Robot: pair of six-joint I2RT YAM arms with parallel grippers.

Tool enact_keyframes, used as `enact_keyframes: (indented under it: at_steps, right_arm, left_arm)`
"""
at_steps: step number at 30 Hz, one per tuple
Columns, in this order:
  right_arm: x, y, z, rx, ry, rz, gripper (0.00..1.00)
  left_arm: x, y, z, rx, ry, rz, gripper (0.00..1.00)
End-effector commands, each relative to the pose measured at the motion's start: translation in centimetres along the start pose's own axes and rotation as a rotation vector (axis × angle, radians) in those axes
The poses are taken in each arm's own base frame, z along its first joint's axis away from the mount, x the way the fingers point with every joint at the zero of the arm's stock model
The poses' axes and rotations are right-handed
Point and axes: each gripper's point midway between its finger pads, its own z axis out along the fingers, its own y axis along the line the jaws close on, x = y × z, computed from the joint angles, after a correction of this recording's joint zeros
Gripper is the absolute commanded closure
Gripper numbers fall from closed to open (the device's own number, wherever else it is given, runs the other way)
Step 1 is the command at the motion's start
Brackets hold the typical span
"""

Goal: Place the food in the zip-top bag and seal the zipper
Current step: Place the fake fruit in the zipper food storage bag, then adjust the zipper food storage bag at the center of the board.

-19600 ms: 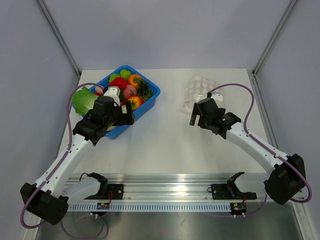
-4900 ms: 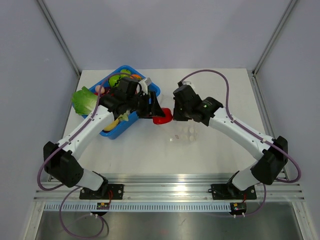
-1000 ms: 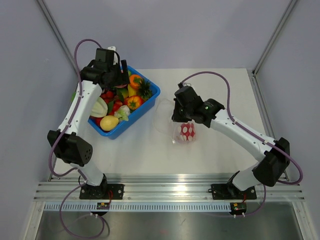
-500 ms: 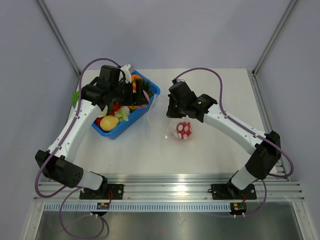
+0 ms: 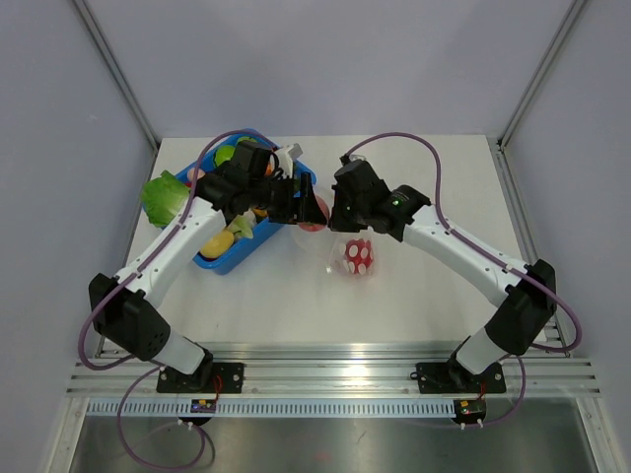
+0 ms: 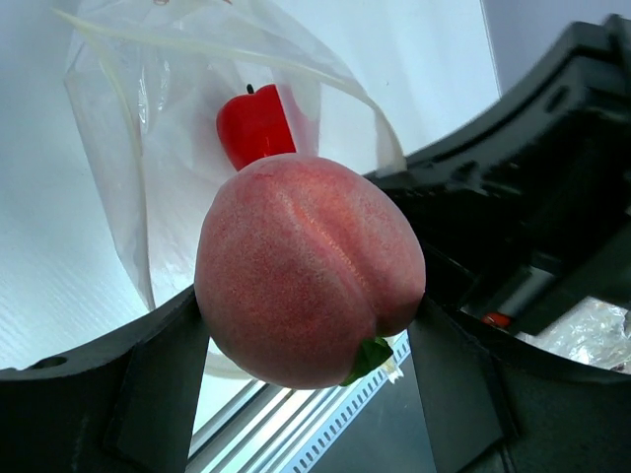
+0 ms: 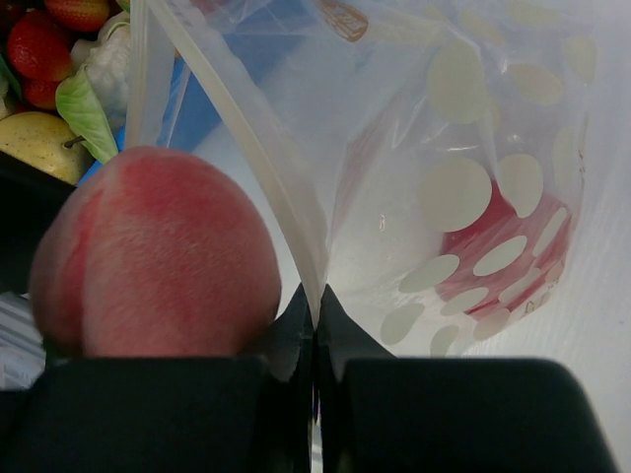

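My left gripper (image 5: 302, 207) is shut on a pink-red peach (image 5: 315, 214), one piece of the food, and holds it just left of the zip-top bag (image 5: 347, 246). In the left wrist view the peach (image 6: 311, 281) fills the gap between both fingers (image 6: 158, 379), with the bag's open mouth (image 6: 168, 158) and a red food piece (image 6: 254, 126) beyond it. My right gripper (image 7: 316, 307) is shut on the bag's mouth edge by the pale zipper (image 7: 237, 133). That red piece (image 7: 498, 232) lies inside the dotted bag.
The blue bin (image 5: 225, 258) with several more toy fruits and vegetables stands at the left, beneath my left arm. A green lettuce (image 5: 166, 195) lies beside its left wall. Strawberries (image 7: 64, 18) and a yellow fruit (image 7: 35, 138) show in the bin.
My left gripper has swung right from over the bin to the bag's mouth, carrying the peach. The right gripper has closed on the bag edge, risen and moved left toward the middle.
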Motion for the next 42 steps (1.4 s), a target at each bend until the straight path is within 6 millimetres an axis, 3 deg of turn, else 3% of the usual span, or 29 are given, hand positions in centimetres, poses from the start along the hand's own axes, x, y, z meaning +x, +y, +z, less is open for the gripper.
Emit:
enact_keyframes:
  at_steps: [1,2,3,4,7,12,13,17,23,25,27,30,33,40,42]
  right_arm:
    - [-1.9,1.0,-2.5,-0.056,-0.077,0.016,0.98]
    - [-1.8,0.9,-2.6,-0.055,-0.076,0.017,0.99]
    - [-1.7,0.8,-2.7,-0.055,-0.076,0.019,0.99]
    - [-1.8,0.9,-3.0,-0.061,-0.081,0.021,0.98]
    - [-1.5,0.7,-3.0,-0.059,-0.075,0.027,0.98]
    - [-1.0,0.5,-2.7,-0.056,-0.066,0.031,0.98]
    - [-0.8,0.4,-2.8,-0.057,-0.062,0.031,0.99]
    - [-0.9,0.3,-2.9,-0.054,-0.066,0.033,0.98]
    - [-0.6,-0.2,-3.3,-0.043,-0.070,0.033,0.99]
    - [-0.5,-0.4,-3.5,-0.040,-0.070,0.033,0.99]
    - [-0.5,-0.5,-3.7,-0.037,-0.072,0.031,0.99]
    - [-0.7,-0.5,-4.0,-0.042,-0.080,0.034,0.99]
    - [-0.9,-0.4,-4.3,-0.046,-0.087,0.035,0.99]
    - [-1.3,-0.4,-4.8,-0.040,-0.098,0.033,0.99]
    - [-1.4,-0.4,-5.0,-0.042,-0.100,0.032,0.99]
  left_arm:
    - [-1.1,-0.4,0.9,0.016,-0.026,0.013,0.50]
    - [-1.0,-0.5,0.9,0.015,-0.022,0.015,0.41]
    - [-1.1,-0.7,1.0,0.016,-0.018,0.017,0.25]
    - [-1.1,-0.8,1.0,0.017,-0.014,0.020,0.17]
    - [-1.3,-1.5,0.6,0.028,-0.015,0.033,0.06]
    - [-1.8,-3.5,-1.1,0.061,-0.030,0.076,0.01]
    - [-2.2,-4.5,-2.4,0.075,-0.047,0.102,0.01]
    - [-2.3,-4.9,-3.0,0.074,-0.057,0.111,0.02]
    - [-2.6,-4.8,-4.3,0.039,-0.093,0.135,0.28]
    - [-2.5,-3.7,-4.8,-0.025,-0.106,0.130,0.35]
    - [-2.4,-2.2,-4.9,-0.101,-0.123,0.121,0.35]
    - [-1.1,0.1,-4.3,-0.178,-0.127,0.077,0.26]
    - [-0.4,0.9,-3.3,-0.180,-0.108,0.053,0.24]
    - [0.9,1.5,-1.2,-0.139,-0.046,0.026,0.38]
    - [1.3,1.8,-0.5,-0.138,-0.021,0.017,0.47]
